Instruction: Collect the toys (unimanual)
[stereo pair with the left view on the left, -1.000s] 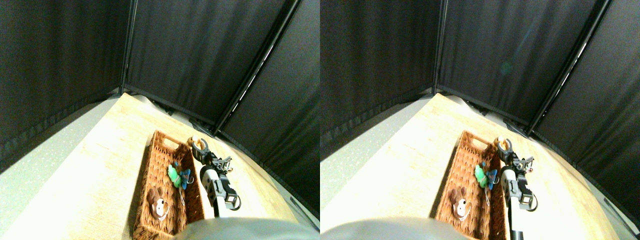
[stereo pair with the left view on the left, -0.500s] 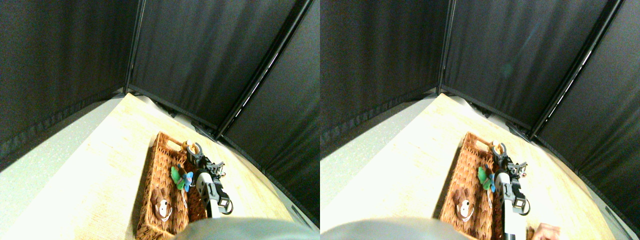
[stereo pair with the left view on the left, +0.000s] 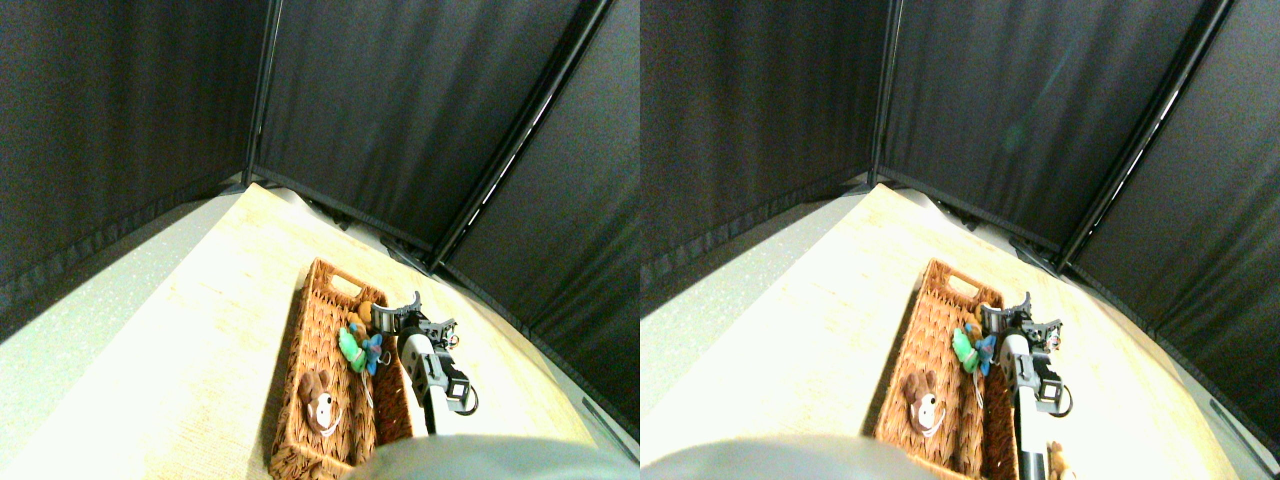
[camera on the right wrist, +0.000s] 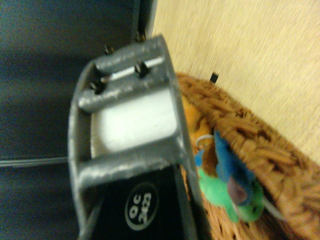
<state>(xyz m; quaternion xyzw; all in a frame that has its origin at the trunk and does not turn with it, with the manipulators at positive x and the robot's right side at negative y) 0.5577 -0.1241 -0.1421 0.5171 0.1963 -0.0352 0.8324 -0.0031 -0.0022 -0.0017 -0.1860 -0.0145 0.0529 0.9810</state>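
You will find the right gripper poised over the far end of the wicker basket, at its rim on the manipulator's side. The state of the jaws cannot be told from either view: the wrist view shows only the frame of one jaw, and the stereo view is too small to resolve the gap. An orange toy lies in the basket directly beside that jaw; whether it is clamped or already released cannot be confirmed. Just beyond the jaws, further into the basket, a green toy and a blue toy lie touching each other. A brown-white toy sits well apart from the jaws, toward the near end of the basket. As a judgement, the task is well advanced: at least three toys rest inside the basket, and the orange one is at the point of deposit. No toy shows on the pale surface around the basket in the left half. Whether more remain outside the field of view cannot be determined.
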